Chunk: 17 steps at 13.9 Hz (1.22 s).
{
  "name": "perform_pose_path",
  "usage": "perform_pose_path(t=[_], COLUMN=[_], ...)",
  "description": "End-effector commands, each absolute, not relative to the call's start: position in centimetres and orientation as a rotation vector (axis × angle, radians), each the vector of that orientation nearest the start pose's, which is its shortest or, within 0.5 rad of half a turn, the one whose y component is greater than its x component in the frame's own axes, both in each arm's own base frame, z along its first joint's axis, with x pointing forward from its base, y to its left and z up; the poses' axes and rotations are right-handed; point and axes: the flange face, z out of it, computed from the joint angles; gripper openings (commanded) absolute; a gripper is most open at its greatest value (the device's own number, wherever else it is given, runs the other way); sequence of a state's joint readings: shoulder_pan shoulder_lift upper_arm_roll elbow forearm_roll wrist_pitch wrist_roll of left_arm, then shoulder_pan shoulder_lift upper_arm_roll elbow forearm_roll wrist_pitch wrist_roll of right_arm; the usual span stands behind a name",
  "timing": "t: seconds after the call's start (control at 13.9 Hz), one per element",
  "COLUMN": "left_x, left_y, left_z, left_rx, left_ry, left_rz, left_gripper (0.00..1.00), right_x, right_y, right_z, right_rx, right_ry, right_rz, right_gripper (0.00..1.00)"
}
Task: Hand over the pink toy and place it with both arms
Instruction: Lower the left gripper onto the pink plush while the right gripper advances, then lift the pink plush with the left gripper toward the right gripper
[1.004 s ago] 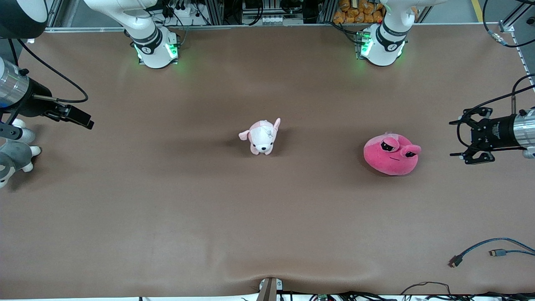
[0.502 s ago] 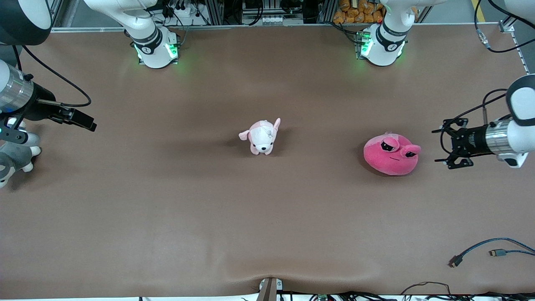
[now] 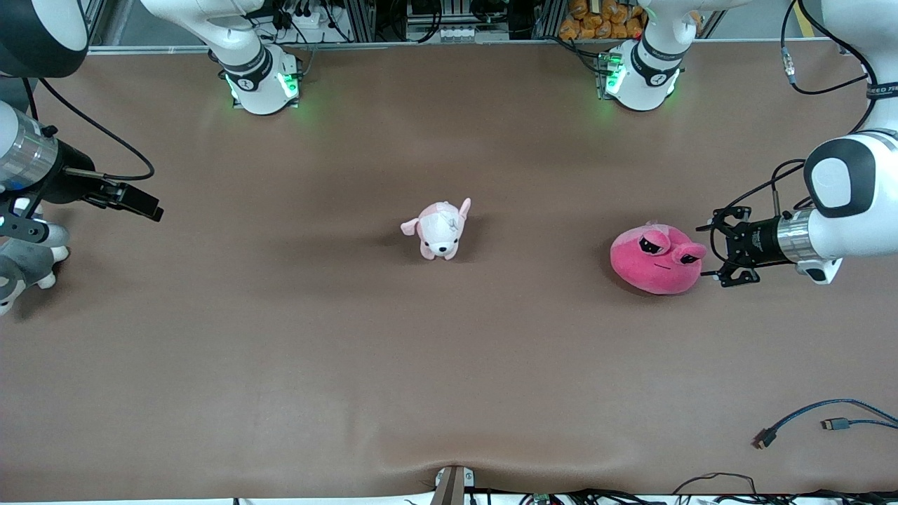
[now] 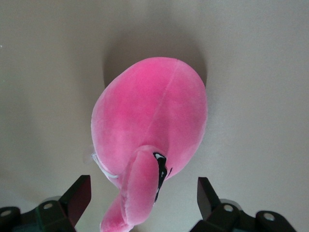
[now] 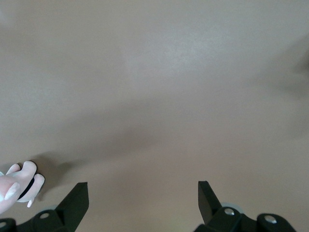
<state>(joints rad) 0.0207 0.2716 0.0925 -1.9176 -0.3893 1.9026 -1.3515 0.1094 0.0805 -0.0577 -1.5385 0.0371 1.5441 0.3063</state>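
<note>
On brown table [image 3: 280,351]: pink toy [image 3: 656,258], left gripper [image 3: 710,252] beside it; right gripper [image 3: 144,205] waiting; both jaws apart.

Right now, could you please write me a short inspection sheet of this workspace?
Surface: brown mat, slightly rippled at the edge nearest the front camera.
Job's things: pink toy sits on the mat toward the left arm's end, not gripped.
Clutter: pale pink-and-white puppy plush mid-table; grey-and-white plush at the right arm's end.
Grippers: left gripper open, right beside the pink toy, which lies between its fingers in the left wrist view; right gripper open, waiting at the right arm's end, holding nothing.
Cables: loose blue cable on the mat at the left arm's end, nearer the camera than the toy.
Surroundings: equipment racks along the arms' bases.
</note>
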Motion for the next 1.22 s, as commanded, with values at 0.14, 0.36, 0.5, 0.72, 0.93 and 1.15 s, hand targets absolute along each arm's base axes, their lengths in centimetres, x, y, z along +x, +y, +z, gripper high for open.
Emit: perform_pose_path(t=[0.14, 0.36, 0.5, 0.72, 0.93, 1.15], left_x=[58.3, 58.5, 59.4, 60.9, 61.4, 60.9], left_y=[2.5, 0.1, -3.1, -6.9, -10.4, -14.9], left_z=[33.1, 34.6, 37.0, 42.7, 49.7, 54.4], left_rx=[2.011, 2.057, 2.104, 2.173, 2.194, 2.136], left_ry=[2.149, 2.087, 2.018, 1.915, 1.847, 1.860], left_rz=[-0.643, -0.639, -0.645, -0.628, -0.591, -0.579], left_gripper=[0.09, 0.00, 0.00, 0.00, 0.00, 0.00], right_x=[57.4, 57.4, 57.5, 57.5, 58.0, 58.6], right_y=[4.1, 3.5, 3.8, 3.9, 4.3, 6.6], right_z=[60.4, 60.3, 60.2, 60.2, 59.3, 57.5], right_rx=[-3.078, -3.074, -3.074, -3.074, -3.080, -3.091], right_ry=[0.408, 0.421, 0.415, 0.412, 0.404, 0.352], right_rz=[0.102, 0.105, 0.108, 0.103, 0.124, 0.167], right_gripper=[1.00, 1.00, 1.00, 1.00, 1.00, 1.00])
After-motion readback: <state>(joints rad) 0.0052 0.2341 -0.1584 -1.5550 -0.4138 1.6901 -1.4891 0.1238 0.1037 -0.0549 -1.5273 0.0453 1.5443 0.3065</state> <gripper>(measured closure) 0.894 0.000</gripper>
